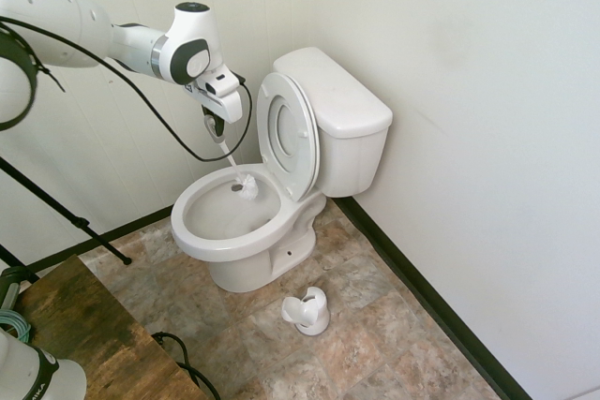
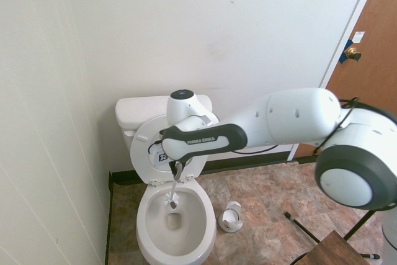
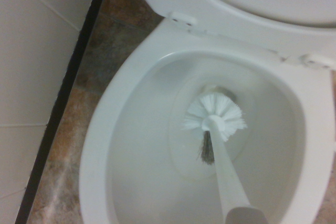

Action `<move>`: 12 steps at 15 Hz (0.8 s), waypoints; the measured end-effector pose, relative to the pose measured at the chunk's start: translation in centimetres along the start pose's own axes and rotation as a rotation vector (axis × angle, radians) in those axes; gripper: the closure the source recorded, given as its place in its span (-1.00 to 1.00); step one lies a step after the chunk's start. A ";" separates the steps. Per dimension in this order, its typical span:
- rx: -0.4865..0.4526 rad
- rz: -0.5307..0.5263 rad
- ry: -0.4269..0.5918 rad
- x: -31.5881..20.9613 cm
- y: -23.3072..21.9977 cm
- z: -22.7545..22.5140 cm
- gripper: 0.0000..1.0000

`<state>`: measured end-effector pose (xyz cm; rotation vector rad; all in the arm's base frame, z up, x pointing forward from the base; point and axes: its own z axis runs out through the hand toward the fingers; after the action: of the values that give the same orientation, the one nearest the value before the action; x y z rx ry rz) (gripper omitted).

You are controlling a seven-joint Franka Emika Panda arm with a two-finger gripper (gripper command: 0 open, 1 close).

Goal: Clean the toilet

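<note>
The gripper (image 1: pixel 217 128) points straight down and its fingers are pressed together on the top of a toilet brush (image 1: pixel 238 175). The brush has a thin, straight white handle, and it hangs a little tilted from the fingers. At its low end is a round head of short white bristles (image 3: pixel 215 114), which spread out like a small wheel. This head is inside the opening of the toilet (image 1: pixel 244 231), near the back part of the rim; I cannot tell if it touches the ceramic.

The toilet stands directly under the gripper. It is smooth, glossy white ceramic, with an oval bowl (image 2: pixel 186 240), and the ring-shaped seat and lid (image 1: pixel 287 136) stand upright and lean against the boxy tank (image 1: pixel 337 110) with its flat lid. Behind the tank is a plain white wall.

On the floor beside the foot of the toilet lies a small white brush holder (image 1: pixel 307 312), round and open on top. The floor has brown and grey stone-like tiles (image 1: pixel 394 334).
</note>
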<state>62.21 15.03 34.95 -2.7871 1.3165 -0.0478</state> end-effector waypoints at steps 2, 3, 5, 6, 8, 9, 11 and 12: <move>0.019 0.050 0.011 2.8 4.8 -3.3 1.00; 0.027 0.081 0.013 4.5 7.6 -4.6 1.00; 0.037 0.147 0.012 7.9 12.9 -5.7 1.00; 0.036 0.178 0.011 9.5 14.9 -5.4 1.00; 0.020 0.235 0.005 12.3 17.6 -3.6 1.00; 0.007 0.258 -0.001 13.4 18.5 -2.2 1.00; -0.021 0.294 -0.012 15.2 19.9 0.8 1.00; -0.034 0.311 -0.015 16.1 20.5 2.1 1.00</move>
<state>56.77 -10.33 31.50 -2.5672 1.7432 0.0100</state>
